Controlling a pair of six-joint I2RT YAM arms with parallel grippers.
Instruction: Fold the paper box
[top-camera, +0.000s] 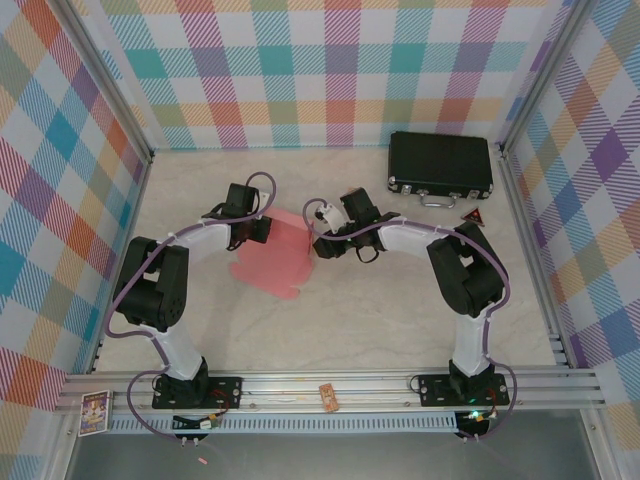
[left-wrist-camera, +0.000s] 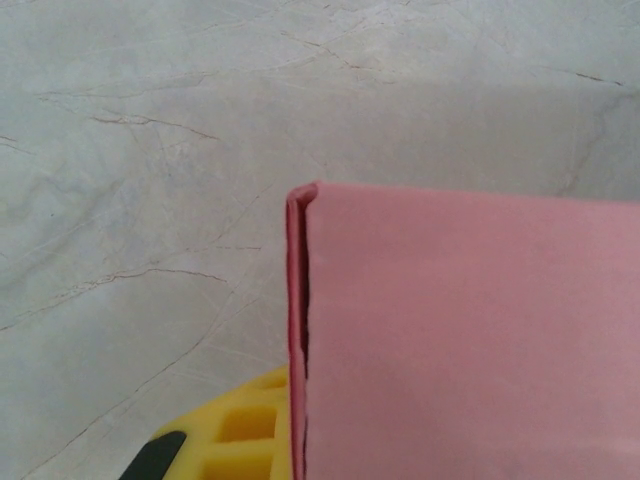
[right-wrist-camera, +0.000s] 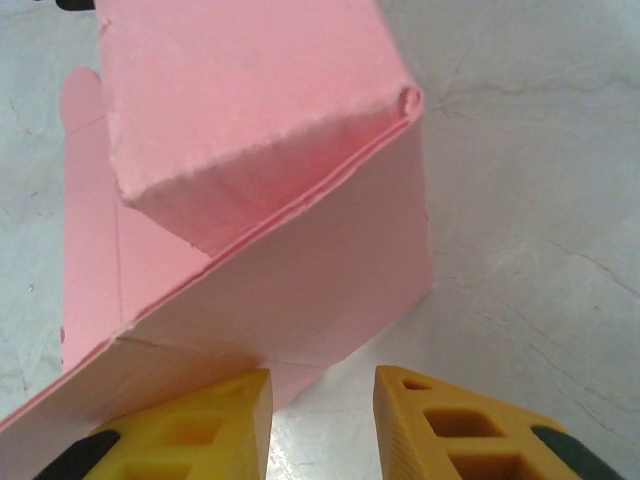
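The paper box (top-camera: 268, 262), partly folded, is seen at the middle of the table (top-camera: 400, 310), between both grippers. The left gripper's (top-camera: 262, 232) jaws are shut. The right gripper (right-wrist-camera: 320, 425) is held narrowly parted, empty, beside a pink panel.

Plaid pastel walls (top-camera: 340, 70) enclose a pale marbled tabletop (top-camera: 380, 310).
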